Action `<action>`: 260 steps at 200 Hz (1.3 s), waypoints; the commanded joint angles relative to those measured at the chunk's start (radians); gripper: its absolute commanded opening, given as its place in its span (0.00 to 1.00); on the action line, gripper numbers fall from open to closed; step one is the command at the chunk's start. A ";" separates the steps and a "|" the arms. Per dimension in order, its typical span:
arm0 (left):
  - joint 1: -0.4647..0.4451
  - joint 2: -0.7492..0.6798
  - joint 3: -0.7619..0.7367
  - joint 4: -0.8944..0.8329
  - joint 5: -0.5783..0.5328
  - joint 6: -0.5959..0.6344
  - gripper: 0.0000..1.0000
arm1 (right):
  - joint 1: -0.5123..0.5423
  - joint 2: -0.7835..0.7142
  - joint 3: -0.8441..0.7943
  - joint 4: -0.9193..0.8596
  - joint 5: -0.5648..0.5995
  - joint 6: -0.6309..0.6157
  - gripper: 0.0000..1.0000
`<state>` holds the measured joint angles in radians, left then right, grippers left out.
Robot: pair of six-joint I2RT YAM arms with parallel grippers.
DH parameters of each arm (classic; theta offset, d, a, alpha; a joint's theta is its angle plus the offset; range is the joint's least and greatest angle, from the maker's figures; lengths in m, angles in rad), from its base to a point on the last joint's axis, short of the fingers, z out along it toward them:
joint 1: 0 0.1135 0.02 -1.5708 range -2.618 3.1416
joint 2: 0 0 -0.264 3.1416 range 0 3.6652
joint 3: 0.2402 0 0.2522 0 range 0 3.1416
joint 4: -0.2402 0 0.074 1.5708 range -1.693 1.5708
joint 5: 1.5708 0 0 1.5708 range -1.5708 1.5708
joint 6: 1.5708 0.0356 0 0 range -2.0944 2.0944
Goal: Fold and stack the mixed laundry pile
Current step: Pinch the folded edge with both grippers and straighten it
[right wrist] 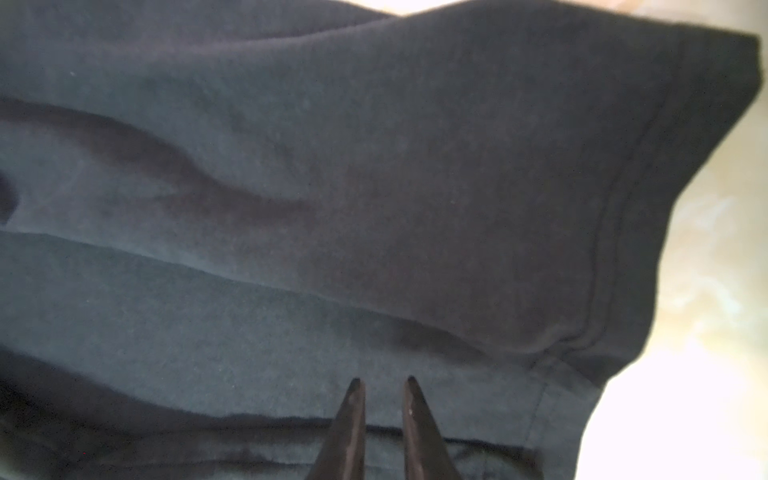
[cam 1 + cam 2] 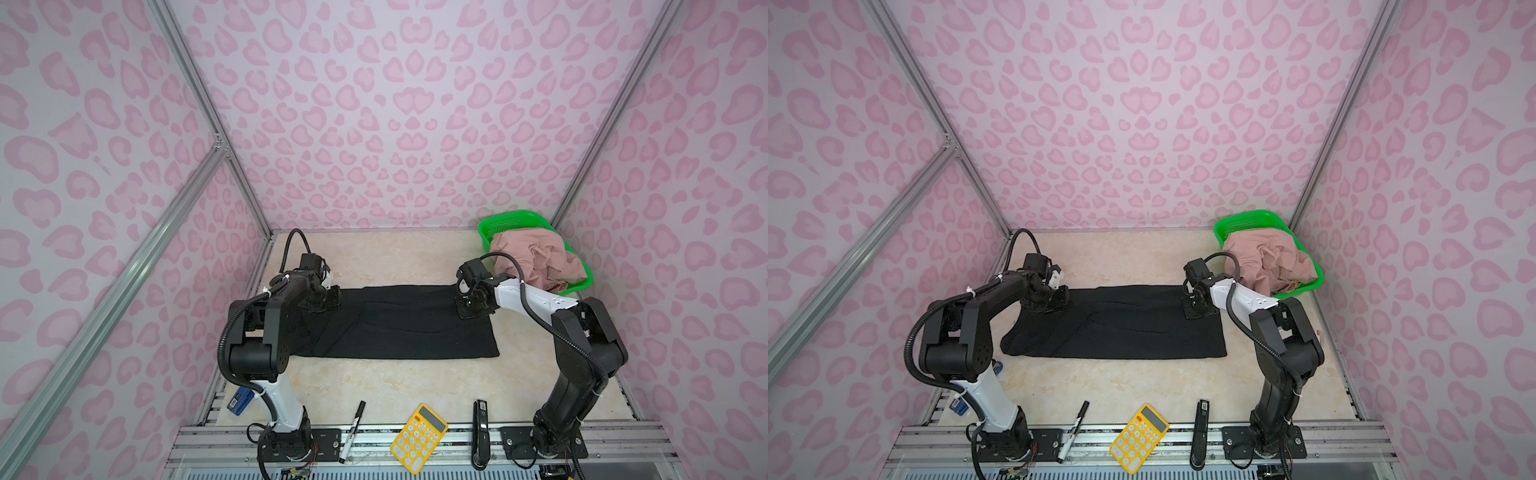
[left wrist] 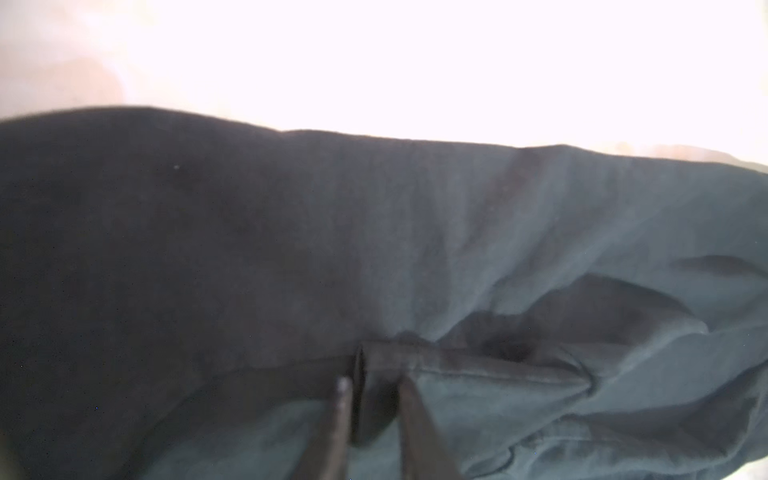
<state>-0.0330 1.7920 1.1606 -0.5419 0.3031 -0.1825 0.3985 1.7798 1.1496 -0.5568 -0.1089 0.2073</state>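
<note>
A large black garment (image 2: 399, 328) (image 2: 1121, 328) lies spread flat across the middle of the table. My left gripper (image 2: 328, 301) (image 2: 1059, 301) is down at its far left corner. In the left wrist view that gripper (image 3: 372, 384) is closing on a raised fold of the black cloth (image 3: 374, 399). My right gripper (image 2: 467, 307) (image 2: 1196, 309) is at the far right corner. Seen from the right wrist, it (image 1: 383, 380) has its fingers nearly together over the garment's edge (image 1: 291, 419). Dusty-pink shorts (image 2: 536, 262) (image 2: 1266, 262) lie crumpled in the green basket (image 2: 511, 220) (image 2: 1246, 218).
Along the table's near edge lie a black marker (image 2: 353, 430), a yellow calculator (image 2: 419, 438) and a black stapler (image 2: 481, 432). A small blue object (image 2: 240, 401) sits beside the left arm's base. Pink patterned walls enclose the table on three sides.
</note>
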 commanded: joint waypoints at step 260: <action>0.157 -0.148 0.035 -0.026 -0.110 -0.151 0.61 | -0.033 0.029 0.043 -0.002 0.042 -0.016 0.25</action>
<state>0.0719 1.5677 1.1393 -0.6342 0.1856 -0.3687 0.3702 1.7893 1.1839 -0.5591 -0.0742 0.2054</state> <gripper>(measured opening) 0.621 0.248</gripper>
